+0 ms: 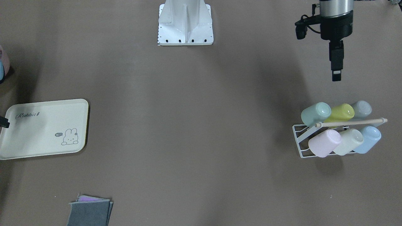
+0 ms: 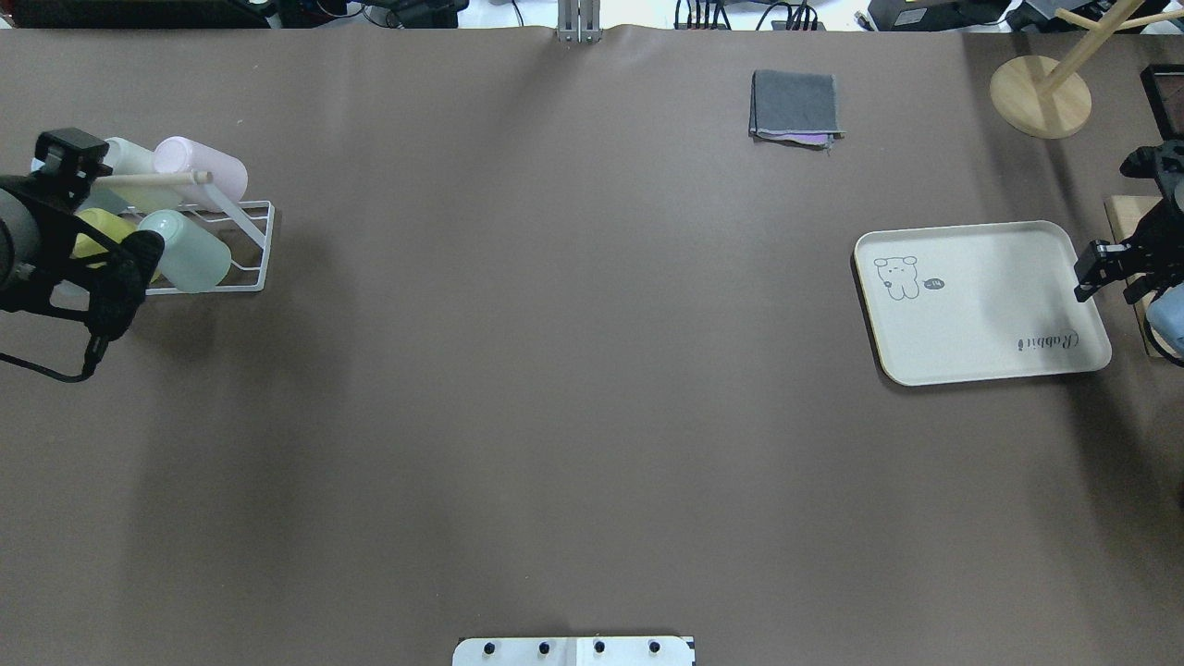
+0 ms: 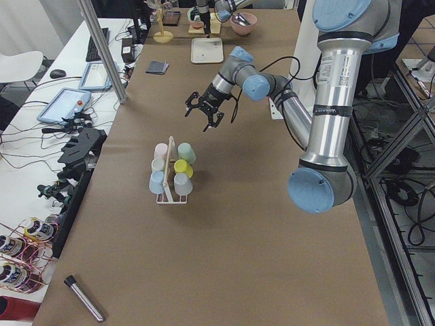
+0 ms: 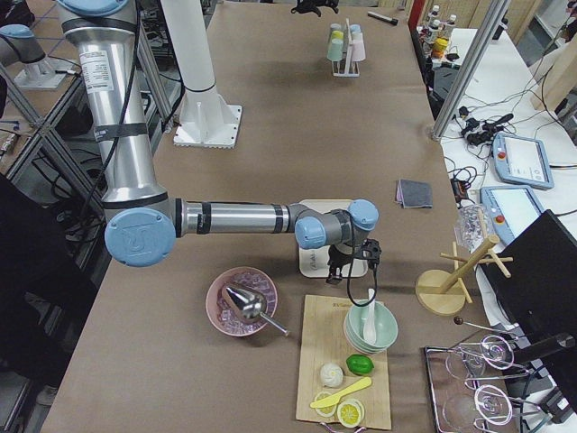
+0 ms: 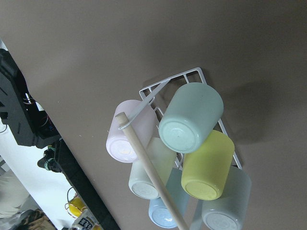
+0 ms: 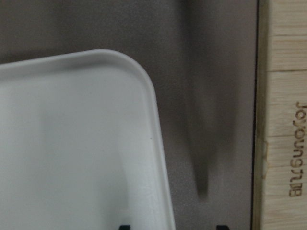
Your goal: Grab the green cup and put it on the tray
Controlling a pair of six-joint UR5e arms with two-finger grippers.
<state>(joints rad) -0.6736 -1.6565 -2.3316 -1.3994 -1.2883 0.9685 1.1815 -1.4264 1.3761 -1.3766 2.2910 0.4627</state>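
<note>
The green cup (image 1: pixel 315 113) sits upside down in a white wire rack (image 1: pixel 300 138), at the end of the row nearer the robot. It also shows in the overhead view (image 2: pixel 185 250) and the left wrist view (image 5: pixel 191 117). My left gripper (image 1: pixel 336 77) hangs open and empty above the table, short of the rack on the robot's side. The cream tray (image 1: pixel 44 128) with the "Rabbit" script and bunny lies flat and bare at the other end of the table (image 2: pixel 980 301). My right gripper (image 2: pixel 1110 273) is open and empty over the tray's outer edge (image 6: pixel 72 143).
The rack also holds lime (image 1: pixel 340 112), grey (image 1: pixel 361 109), pink (image 1: pixel 324 142), cream (image 1: pixel 348 141) and blue (image 1: pixel 369 139) cups under a wooden rod (image 1: pixel 351 123). A folded grey cloth (image 2: pixel 795 106) lies at the far side. A wooden board (image 6: pixel 283 120) lies beside the tray.
</note>
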